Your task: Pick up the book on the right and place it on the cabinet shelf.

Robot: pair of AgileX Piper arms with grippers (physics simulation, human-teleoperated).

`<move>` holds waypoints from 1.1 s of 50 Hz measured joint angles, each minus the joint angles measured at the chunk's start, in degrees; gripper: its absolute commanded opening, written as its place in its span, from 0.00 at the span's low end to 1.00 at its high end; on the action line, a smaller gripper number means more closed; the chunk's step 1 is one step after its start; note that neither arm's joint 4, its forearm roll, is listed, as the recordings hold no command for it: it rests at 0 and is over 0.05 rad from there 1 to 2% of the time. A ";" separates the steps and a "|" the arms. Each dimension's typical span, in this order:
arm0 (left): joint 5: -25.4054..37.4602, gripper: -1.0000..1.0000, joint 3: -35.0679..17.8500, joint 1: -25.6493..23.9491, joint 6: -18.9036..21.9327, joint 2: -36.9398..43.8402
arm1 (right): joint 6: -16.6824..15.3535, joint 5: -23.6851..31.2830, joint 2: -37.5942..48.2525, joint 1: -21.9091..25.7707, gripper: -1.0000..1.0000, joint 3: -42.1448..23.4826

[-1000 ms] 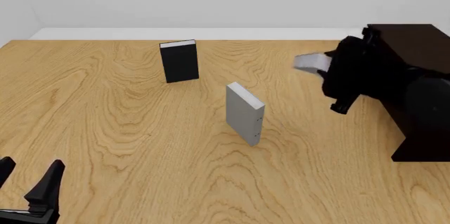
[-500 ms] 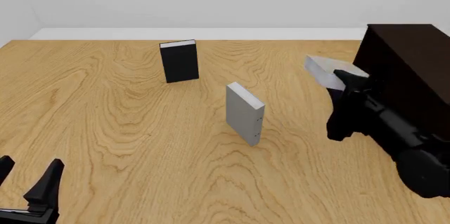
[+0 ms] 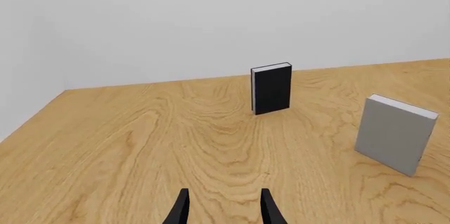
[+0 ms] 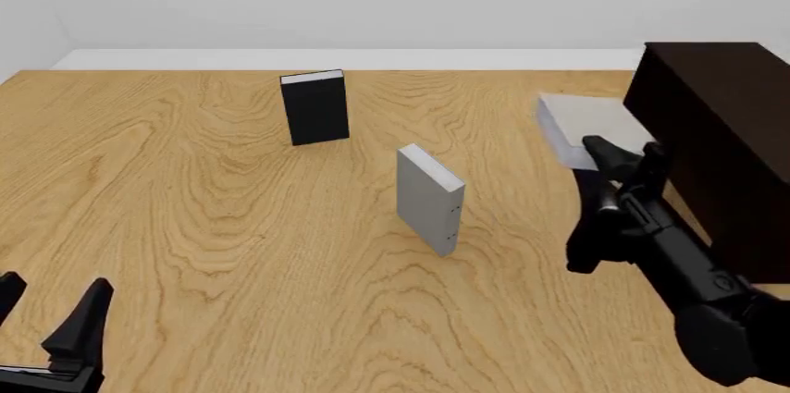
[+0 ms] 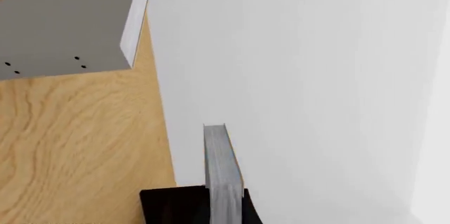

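1. While the black two-fingered left gripper (image 4: pixel 50 319) sits nearest the camera with fingers spread apart and nothing between them, it is well apart from every book and plays no part.
2. Black right gripper (image 4: pixel 623 160): fingers closed on the near edge of the plain light grey hardcover book (image 4: pixel 583 125); in the right wrist view that book (image 5: pixel 223 168) shows edge-on between the fingers.
3. Book in hand: raised off the light wooden table (image 4: pixel 185 217), extending forward beyond the fingertips, long axis along the fingers.
4. Very dark brown boxy wooden cabinet (image 4: pixel 722 125): just beside the held book, to the fingers' right; the coming move is judged a rightward carry onto its shelf, whose ledge is not visible.
5. Grey hardcover book with tiny dark marks (image 4: pixel 428 199): upright, left of the right fingers.
6. Black hardcover book (image 4: pixel 314 106): upright, farthest.
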 measured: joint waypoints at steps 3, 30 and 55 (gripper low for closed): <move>0.00 1.00 0.00 -0.03 0.03 0.00 | -0.17 -1.28 0.86 -0.52 0.00 0.18; 0.01 1.00 0.01 -0.26 0.01 0.00 | -0.56 -6.36 6.55 -6.42 0.00 0.49; 0.03 1.00 0.01 -0.63 -0.13 0.01 | -2.75 -10.64 13.22 -8.69 0.00 1.24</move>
